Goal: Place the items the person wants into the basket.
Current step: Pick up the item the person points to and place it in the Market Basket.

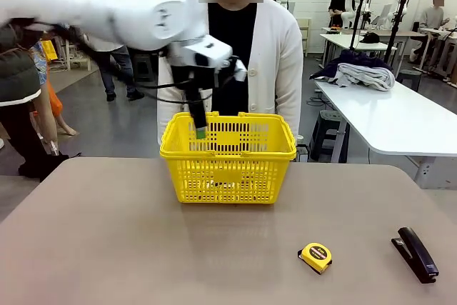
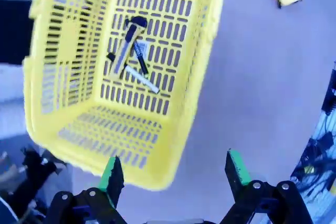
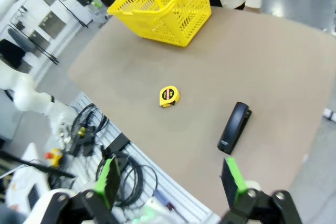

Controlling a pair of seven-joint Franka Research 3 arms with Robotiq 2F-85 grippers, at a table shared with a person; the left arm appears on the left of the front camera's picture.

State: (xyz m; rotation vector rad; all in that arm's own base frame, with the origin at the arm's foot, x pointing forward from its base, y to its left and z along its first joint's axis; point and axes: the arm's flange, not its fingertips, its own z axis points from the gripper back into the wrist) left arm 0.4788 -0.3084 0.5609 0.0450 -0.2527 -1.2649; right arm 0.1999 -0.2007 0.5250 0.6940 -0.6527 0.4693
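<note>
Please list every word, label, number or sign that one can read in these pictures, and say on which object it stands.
No text can be read.
Tape measure: round label with a red band, print too small and blurred.
Basket: plain panels on its sides, no print visible.
Stapler: no marking visible.
Utility knife, pen, marker in the basket: too small to tell.

A: Can any text be read?
B: None. The round yellow tape measure [image 1: 315, 256] on the table [image 1: 143, 248] carries a dark label, too small and blurred to make out any words.
</note>
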